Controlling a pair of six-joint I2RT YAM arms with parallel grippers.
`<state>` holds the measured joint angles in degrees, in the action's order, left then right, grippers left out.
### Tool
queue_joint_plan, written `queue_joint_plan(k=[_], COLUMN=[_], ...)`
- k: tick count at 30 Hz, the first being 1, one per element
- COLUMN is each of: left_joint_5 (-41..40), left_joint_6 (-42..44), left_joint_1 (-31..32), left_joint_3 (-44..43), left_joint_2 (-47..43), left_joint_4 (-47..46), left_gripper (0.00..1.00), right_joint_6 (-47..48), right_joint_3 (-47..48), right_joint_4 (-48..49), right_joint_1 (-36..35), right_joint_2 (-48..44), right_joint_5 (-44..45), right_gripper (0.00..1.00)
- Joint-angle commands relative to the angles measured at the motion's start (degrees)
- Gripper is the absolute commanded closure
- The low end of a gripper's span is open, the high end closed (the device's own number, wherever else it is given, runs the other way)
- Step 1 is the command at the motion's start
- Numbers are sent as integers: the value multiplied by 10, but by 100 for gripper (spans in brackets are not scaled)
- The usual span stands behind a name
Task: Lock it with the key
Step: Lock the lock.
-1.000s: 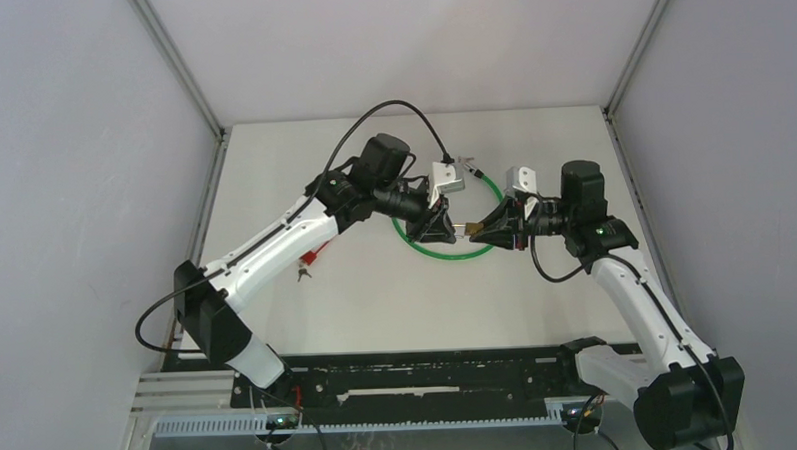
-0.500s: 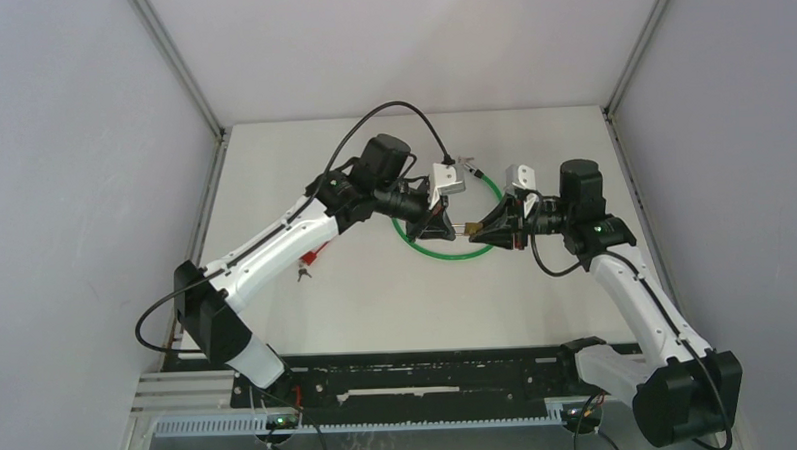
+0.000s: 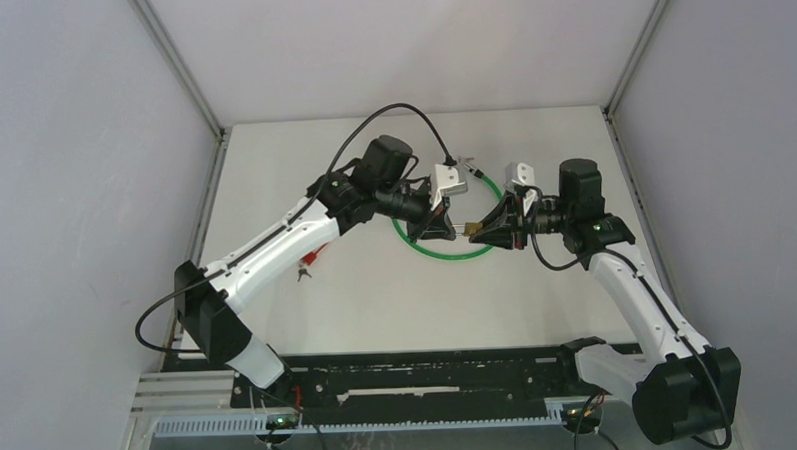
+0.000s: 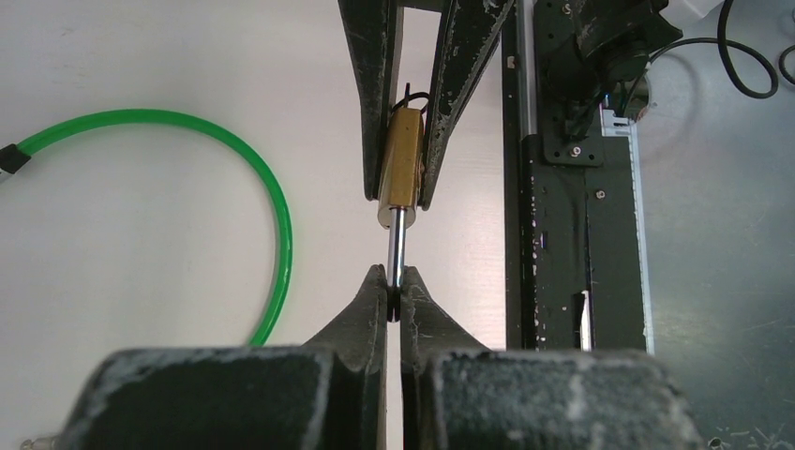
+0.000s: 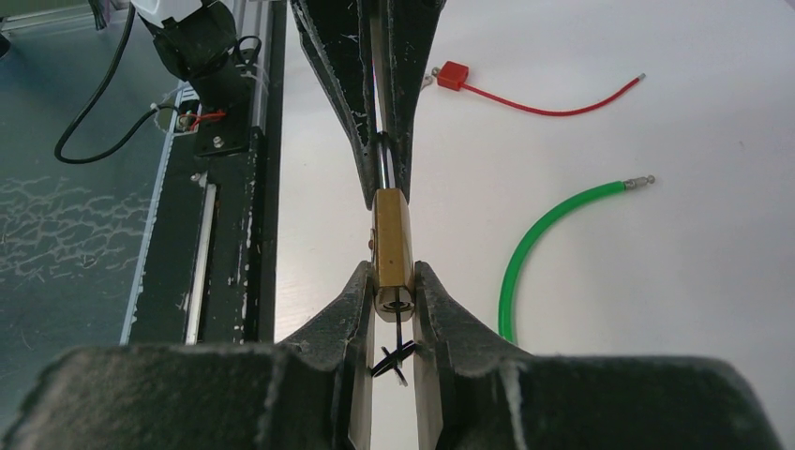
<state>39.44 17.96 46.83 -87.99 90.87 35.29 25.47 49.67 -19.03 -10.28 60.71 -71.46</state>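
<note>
A small brass padlock (image 5: 392, 239) hangs in the air between my two grippers above the table. My right gripper (image 5: 393, 281) is shut on its brass body (image 4: 403, 159). A key with a black ring (image 5: 395, 356) sticks in the keyhole at the lock's near end, between the right fingers. My left gripper (image 4: 394, 286) is shut on the steel shackle (image 4: 397, 246) at the other end. In the top view the lock (image 3: 468, 227) sits between the left gripper (image 3: 451, 226) and the right gripper (image 3: 482, 228).
A green cable loop (image 3: 453, 249) lies on the table under the grippers, also in the wrist views (image 4: 267, 178) (image 5: 539, 234). A red lock with red cable (image 5: 525, 94) and small keys (image 3: 303, 273) lie at the left. A black rail (image 3: 420, 374) runs along the near edge.
Both grippers keep their hold on the padlock. The right arm's wrist has shifted slightly; the lock stays in about the same place.
</note>
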Motion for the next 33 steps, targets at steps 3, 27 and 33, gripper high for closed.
queue_joint_plan(k=[3,27,33], left_joint_5=[23,24,61], left_joint_6=[-30,-66,-91], left_joint_1=[15,26,27], left_joint_3=[-43,-41,-54], left_joint_2=[5,19,33], left_joint_4=[-48,-86,-85], left_gripper=[100,99,100], right_joint_6=[-15,17,33], right_joint_3=[25,25,17], right_joint_4=[44,32,37], right_joint_1=[-15,-43,-47], right_joint_2=[-3,-13,-30], right_joint_5=[-26,17,43], right_gripper=[100,100,100])
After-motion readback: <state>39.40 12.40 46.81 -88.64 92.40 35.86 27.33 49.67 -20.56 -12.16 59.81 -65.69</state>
